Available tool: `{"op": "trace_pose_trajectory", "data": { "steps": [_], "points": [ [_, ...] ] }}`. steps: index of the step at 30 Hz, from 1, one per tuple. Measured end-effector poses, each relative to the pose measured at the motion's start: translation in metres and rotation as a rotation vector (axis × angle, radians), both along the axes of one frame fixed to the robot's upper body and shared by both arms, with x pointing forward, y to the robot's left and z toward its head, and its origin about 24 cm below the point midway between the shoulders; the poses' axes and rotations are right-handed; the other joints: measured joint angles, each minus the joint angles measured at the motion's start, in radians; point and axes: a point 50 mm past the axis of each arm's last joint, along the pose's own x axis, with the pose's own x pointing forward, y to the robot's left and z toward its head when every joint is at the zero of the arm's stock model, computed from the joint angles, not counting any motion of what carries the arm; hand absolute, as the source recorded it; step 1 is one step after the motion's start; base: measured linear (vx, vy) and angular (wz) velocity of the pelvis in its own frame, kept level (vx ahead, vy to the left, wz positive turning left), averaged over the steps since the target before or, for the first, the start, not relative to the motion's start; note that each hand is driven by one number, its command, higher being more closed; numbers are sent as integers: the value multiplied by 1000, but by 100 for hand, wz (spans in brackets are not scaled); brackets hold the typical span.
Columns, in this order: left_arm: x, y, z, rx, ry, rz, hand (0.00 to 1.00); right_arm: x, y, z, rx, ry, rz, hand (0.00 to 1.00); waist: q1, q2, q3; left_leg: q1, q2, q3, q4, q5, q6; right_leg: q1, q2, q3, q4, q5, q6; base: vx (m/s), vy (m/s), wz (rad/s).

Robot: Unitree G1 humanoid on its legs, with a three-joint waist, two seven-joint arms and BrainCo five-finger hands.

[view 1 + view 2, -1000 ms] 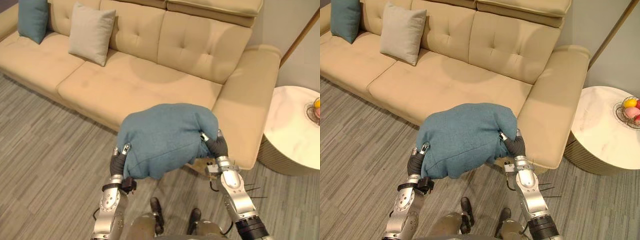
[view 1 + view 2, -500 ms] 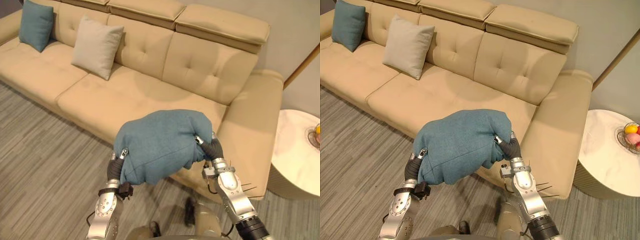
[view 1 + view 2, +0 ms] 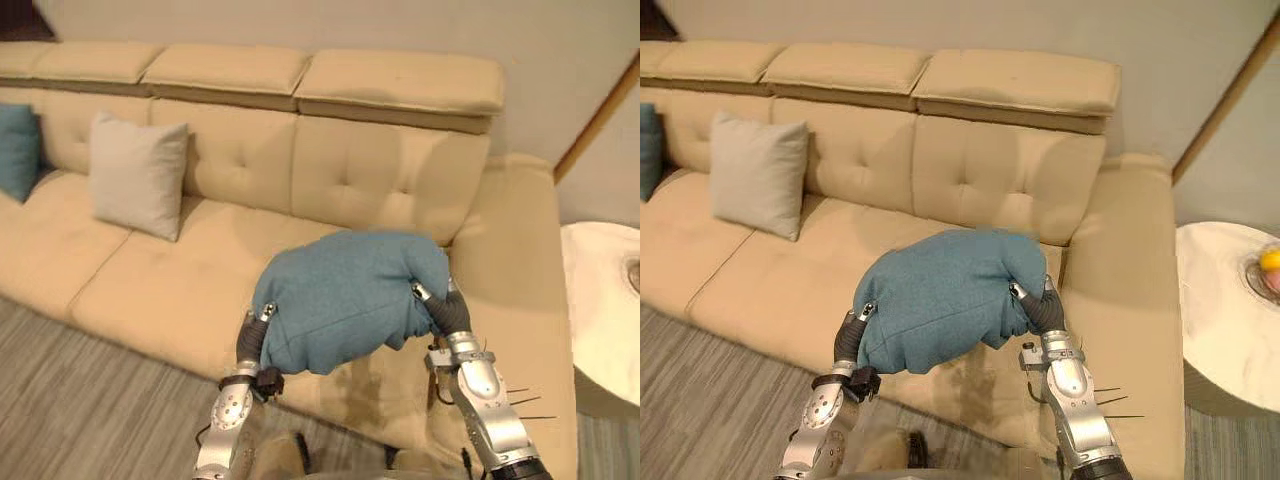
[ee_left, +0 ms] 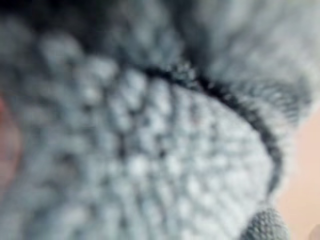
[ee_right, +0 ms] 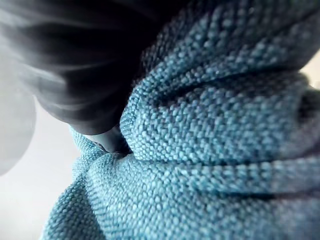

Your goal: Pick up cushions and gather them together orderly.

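Apparently the left hand (image 3: pixel 248 340) and right hand (image 3: pixel 447 312) each pinched the blue cushion (image 3: pixel 345 295), held above the sofa's (image 3: pixel 150 290) front edge; carrying it level toward the sofa's right end seemed wisest.

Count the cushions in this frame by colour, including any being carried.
Blue cushions: 2, the held blue cushion and the far blue cushion
Beige cushion: 1
Total: 3
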Motion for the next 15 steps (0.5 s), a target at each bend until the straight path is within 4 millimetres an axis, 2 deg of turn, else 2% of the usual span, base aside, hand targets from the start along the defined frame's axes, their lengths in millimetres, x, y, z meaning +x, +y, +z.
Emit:
{"op": "trace_pose_trajectory", "data": {
  "steps": [1,3,5,11,14,15],
  "points": [
    [-1,4,2,19,-10,-3,100,-3,4,-3,24,10,-3,100,-4,-32,-2,20,-30,43,-20,-13,19,-3,-36,19,-11,3,17,137,289,-69],
    [-1,5,2,24,-8,-2,100,-3,6,-3,28,11,-3,100,-8,-45,-5,34,-50,91,-29,-23,37,2,-62,58,-44,25,41,120,224,-63],
    [-6,5,0,25,1,1,100,-4,7,-3,27,10,9,100,-11,-47,-5,61,-63,157,-45,-31,50,3,-84,113,-89,63,50,87,177,-75],
    [0,8,13,45,-54,8,100,6,10,7,13,-33,20,100,-13,-48,-5,89,-54,265,-129,-16,49,-65,-64,197,-129,116,33,-8,19,-63],
    [24,6,31,65,-135,25,100,25,15,25,2,-112,-9,100,-18,-49,-4,84,-54,301,-213,36,44,-121,-51,200,-152,156,15,-78,-64,-38],
    [38,4,42,72,-175,32,100,37,18,34,4,-145,-24,100,-20,-49,-2,72,-53,308,-236,53,42,-140,-49,199,-167,175,15,-97,-68,-21]
  ]
}}
